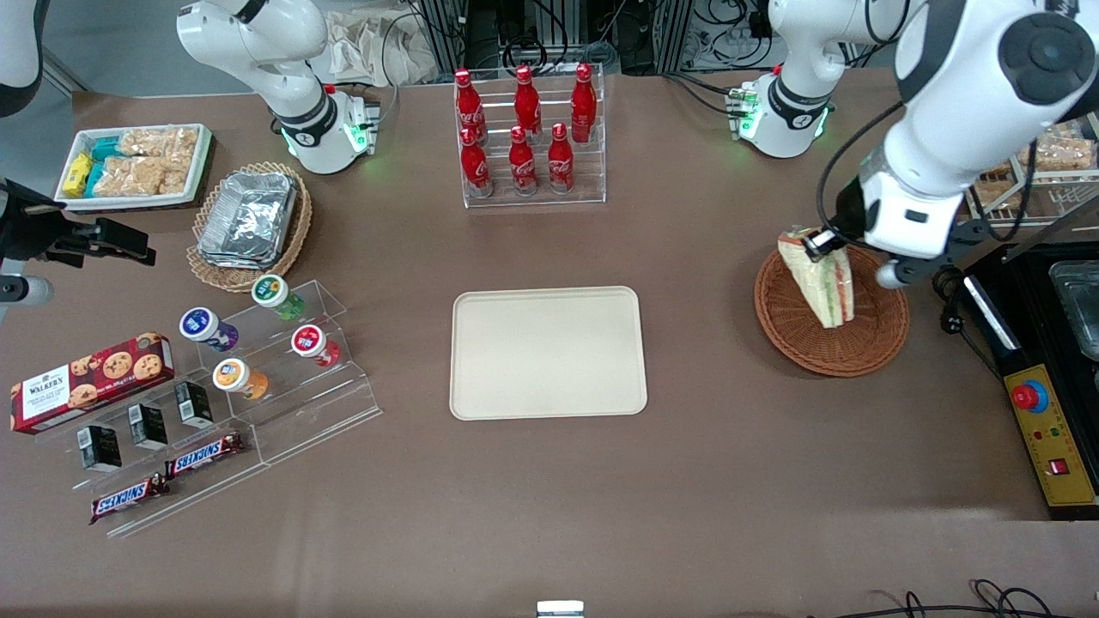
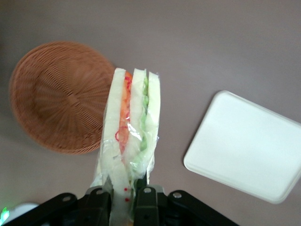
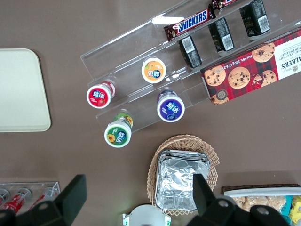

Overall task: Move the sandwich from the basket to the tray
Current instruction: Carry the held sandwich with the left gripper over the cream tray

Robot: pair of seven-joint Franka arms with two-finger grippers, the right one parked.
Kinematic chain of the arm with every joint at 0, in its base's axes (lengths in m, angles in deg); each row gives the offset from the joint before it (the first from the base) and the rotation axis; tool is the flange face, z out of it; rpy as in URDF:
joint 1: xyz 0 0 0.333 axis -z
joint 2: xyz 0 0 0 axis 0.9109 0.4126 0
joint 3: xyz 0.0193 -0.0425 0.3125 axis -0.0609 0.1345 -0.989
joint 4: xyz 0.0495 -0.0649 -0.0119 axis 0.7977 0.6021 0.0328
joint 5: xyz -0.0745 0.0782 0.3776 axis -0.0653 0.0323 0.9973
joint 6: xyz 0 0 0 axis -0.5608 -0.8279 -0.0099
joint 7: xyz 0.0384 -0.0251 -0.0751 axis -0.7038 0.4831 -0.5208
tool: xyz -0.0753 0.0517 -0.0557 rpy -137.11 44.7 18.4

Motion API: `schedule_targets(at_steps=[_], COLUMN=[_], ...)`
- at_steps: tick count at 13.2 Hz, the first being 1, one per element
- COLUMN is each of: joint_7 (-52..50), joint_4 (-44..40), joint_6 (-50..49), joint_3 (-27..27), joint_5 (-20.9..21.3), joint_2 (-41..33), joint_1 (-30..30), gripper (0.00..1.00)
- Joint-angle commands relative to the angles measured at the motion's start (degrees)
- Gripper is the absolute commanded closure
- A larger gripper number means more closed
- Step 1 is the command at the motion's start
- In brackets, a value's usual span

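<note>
My left gripper (image 1: pixel 816 245) is shut on the sandwich (image 1: pixel 822 276), a plastic-wrapped white-bread wedge with orange-red and green filling. It holds the sandwich by its wide end, hanging above the reddish-brown wicker basket (image 1: pixel 794 330), which is empty. In the left wrist view the gripper (image 2: pixel 123 200) grips the sandwich (image 2: pixel 131 122) between both fingers, with the basket (image 2: pixel 51 96) beneath and the tray (image 2: pixel 249 146) off to one side. The cream-beige tray (image 1: pixel 548 352) lies empty at the table's middle, toward the parked arm from the basket.
A clear rack of red cola bottles (image 1: pixel 528 129) stands farther from the front camera than the tray. A black control box with a red stop button (image 1: pixel 1047 429) sits at the working arm's end. Snack displays (image 1: pixel 223 378) and a tan basket with foil containers (image 1: pixel 249 219) lie toward the parked arm's end.
</note>
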Motion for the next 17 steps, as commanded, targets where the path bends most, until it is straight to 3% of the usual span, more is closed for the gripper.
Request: schedule_targets(at_steps=[1, 7, 10, 13, 17], joint_7=[7.8, 15.64, 15.12, 13.19, 7.84], joint_4=[-1.01, -0.92, 0.04, 0.13, 0.22], joint_6=[5.6, 18.62, 24.68, 28.56, 33.38], joint_3=[4.75, 13.73, 15.14, 15.14, 15.06], joint_5=[0.07, -0.36, -0.54, -4.92, -4.85], joint_2=[1.31, 10.43, 17.11, 22.57, 30.2], joint_1=[-0.09, -0.09, -0.09, -0.09, -0.09], gripper=[1.0, 1.0, 1.0, 1.0, 1.0])
